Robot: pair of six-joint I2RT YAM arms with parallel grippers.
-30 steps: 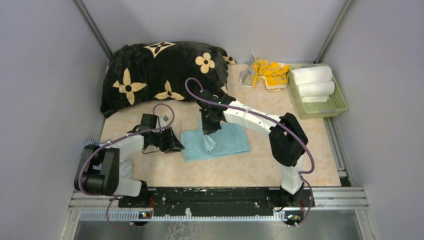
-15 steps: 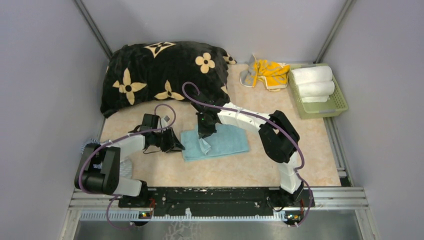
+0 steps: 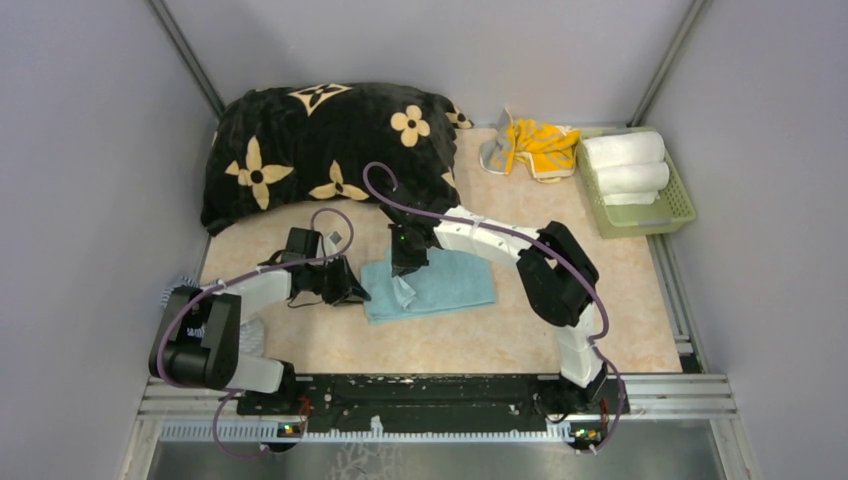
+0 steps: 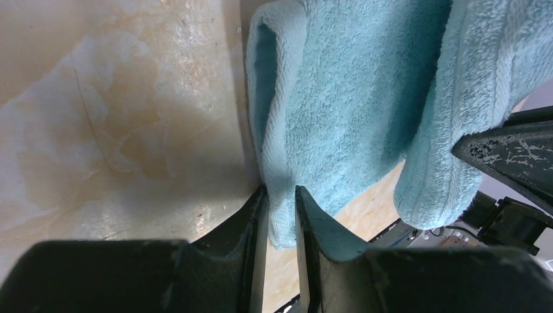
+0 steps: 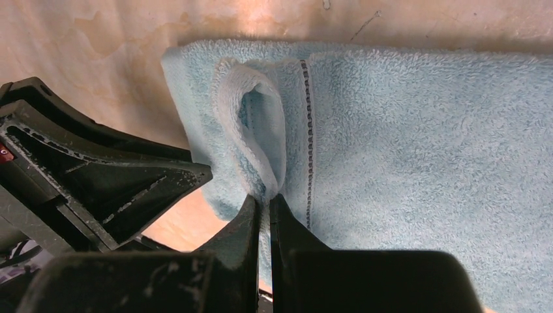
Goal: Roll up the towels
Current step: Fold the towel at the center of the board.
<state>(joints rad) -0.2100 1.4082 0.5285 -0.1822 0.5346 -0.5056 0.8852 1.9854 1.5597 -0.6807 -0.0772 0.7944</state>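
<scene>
- Pinching a raised fold near the left end of the blue towel (image 3: 455,285), the right gripper (image 5: 263,201) is clamped tight on the terry, and its wrist view shows a loop of cloth standing up from the fingertips
- Low at the same end, the left gripper (image 4: 279,199) has its jaws narrowly apart with the towel's edge between them; whether they bite the cloth cannot be told
- The blue towel lies mid-table (image 3: 500,335), just in front of the black cushion (image 3: 320,150); its right part is spread flat and only the left end is lifted
- No turn of a roll shows in it yet, so by the look of things this towel is at the very start of its rolling
- A yellow towel (image 3: 542,148) sits crumpled at the back, between the cushion and the basket (image 3: 683,205), with grey cloth (image 3: 495,155) in the same heap; whether that is one towel or two is unclear
- That heap is well apart from both arms and looks untouched
- White rolls (image 3: 625,150) lie side by side in the basket at the back right, which reads as work already finished
- Left to do, on this evidence: turn the lifted end over and roll the blue towel along its length, then deal with the yellow and grey heap
- Soft terry may sag or slip from so small a pinch, so the first turn looks like the delicate part
</scene>
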